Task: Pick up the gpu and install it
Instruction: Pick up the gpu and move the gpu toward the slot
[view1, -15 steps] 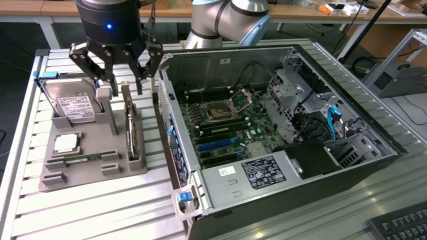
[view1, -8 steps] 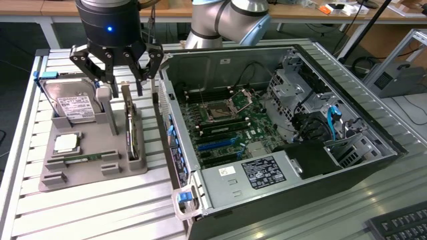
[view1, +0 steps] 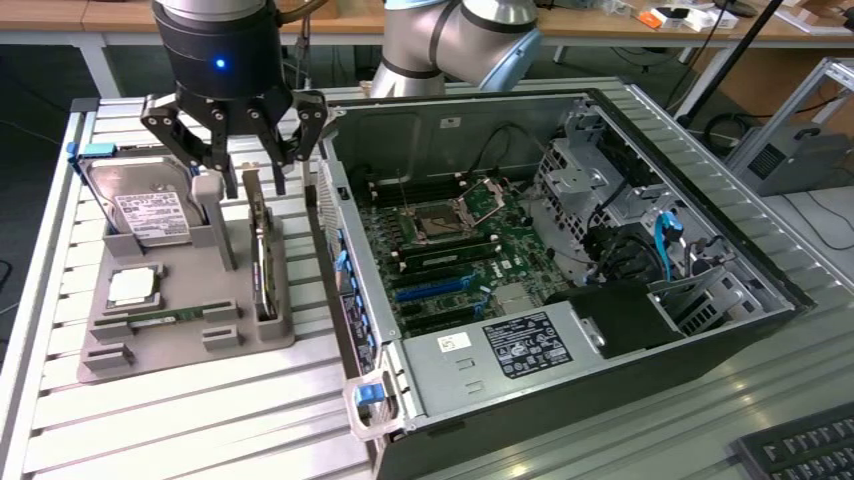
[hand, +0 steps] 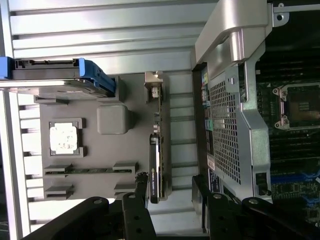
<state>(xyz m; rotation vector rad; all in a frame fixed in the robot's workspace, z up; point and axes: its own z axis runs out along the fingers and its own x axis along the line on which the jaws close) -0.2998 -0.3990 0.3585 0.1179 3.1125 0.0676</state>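
The gpu (view1: 263, 258) stands on its long edge in a slot of the grey holder (view1: 174, 350), a thin dark card with a silver bracket at its far end. My gripper (view1: 251, 180) hangs open above the card's nearer part, its fingers on either side of the card's line and not touching it. In the wrist view the gpu (hand: 156, 150) runs edge-on toward my gripper (hand: 172, 220), nearer to one black finger (hand: 135, 220) than to the other.
The holder also carries a silver hard drive (view1: 147, 215), a CPU (view1: 134, 287) and a RAM stick (view1: 167, 318). The open PC case (view1: 627, 330) lies at the exterior view's right, motherboard (view1: 454, 240) exposed. Its side wall (view1: 340, 270) stands close beside the gpu.
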